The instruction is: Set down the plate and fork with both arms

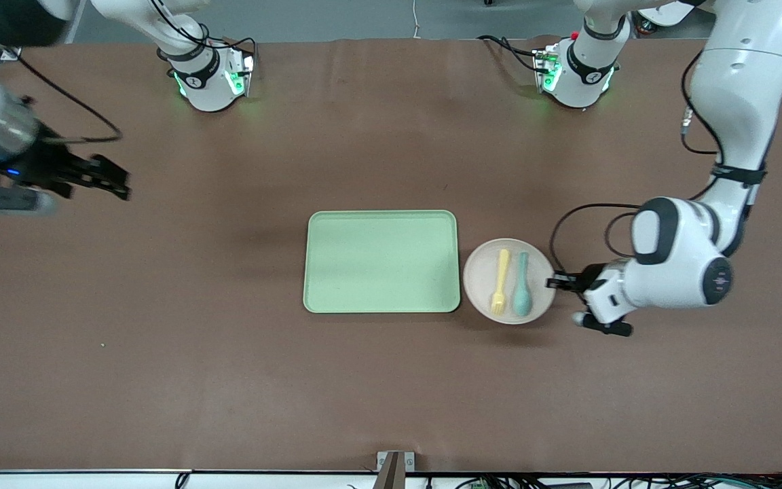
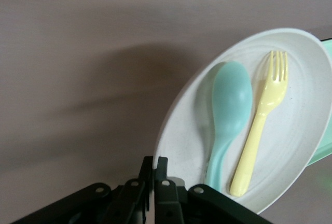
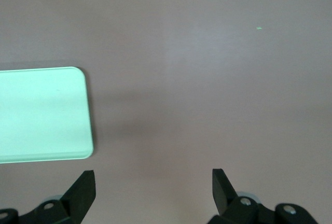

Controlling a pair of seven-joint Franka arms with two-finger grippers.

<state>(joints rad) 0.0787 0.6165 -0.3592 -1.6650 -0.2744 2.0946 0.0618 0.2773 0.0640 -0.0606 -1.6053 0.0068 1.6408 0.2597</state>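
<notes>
The off-white round plate [image 1: 480, 280] is held up above the table beside the pale green tray [image 1: 381, 261], toward the left arm's end. The yellow fork [image 1: 499, 280] and a teal spoon [image 1: 522, 291] lie side by side in it. My left gripper [image 1: 554, 282] is at the plate's rim on the side away from the tray. In the left wrist view its fingers [image 2: 155, 161] are pinched shut on the rim of the plate [image 2: 306, 130], with the fork [image 2: 259, 130] and spoon [image 2: 228, 110] just past them. My right gripper [image 1: 118, 183] is open and empty, held up at the right arm's end.
The tray holds nothing. Its corner shows in the right wrist view [image 3: 41, 112], with bare brown table under the right gripper [image 3: 153, 175]. The two arm bases [image 1: 208, 75] stand along the table's edge farthest from the front camera.
</notes>
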